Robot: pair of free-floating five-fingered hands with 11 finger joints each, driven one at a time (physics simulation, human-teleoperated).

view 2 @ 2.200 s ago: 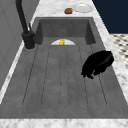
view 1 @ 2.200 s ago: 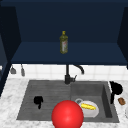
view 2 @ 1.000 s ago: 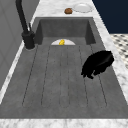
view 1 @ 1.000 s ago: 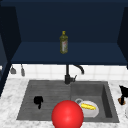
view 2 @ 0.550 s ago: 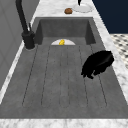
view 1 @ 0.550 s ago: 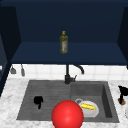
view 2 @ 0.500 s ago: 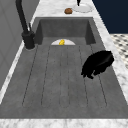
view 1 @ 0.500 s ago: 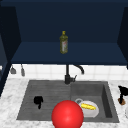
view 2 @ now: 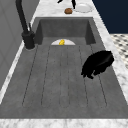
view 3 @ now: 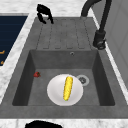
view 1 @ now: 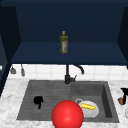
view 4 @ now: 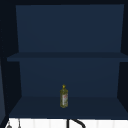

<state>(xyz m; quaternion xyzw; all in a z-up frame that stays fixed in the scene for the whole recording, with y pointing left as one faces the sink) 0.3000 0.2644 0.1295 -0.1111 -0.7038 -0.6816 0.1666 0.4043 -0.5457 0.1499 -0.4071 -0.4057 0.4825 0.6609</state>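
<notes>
Left robot hand hangs over the ribbed drainboard at 9 o'clock of the basin; fingers curled down, holding nothing, also seen in the left side view. Right robot hand sits at the 3 o'clock edge over the tabletop, just above a small brown item; can't tell whether its fingers are open or closed on it. In the left side view that brown item lies just beside a white dish. In the basin: plate with corn on it, drain just beside at 11 o'clock. Faucet at 12 o'clock. Bottle upright on the lower shelf. Red ball at 6 o'clock in the front view.
</notes>
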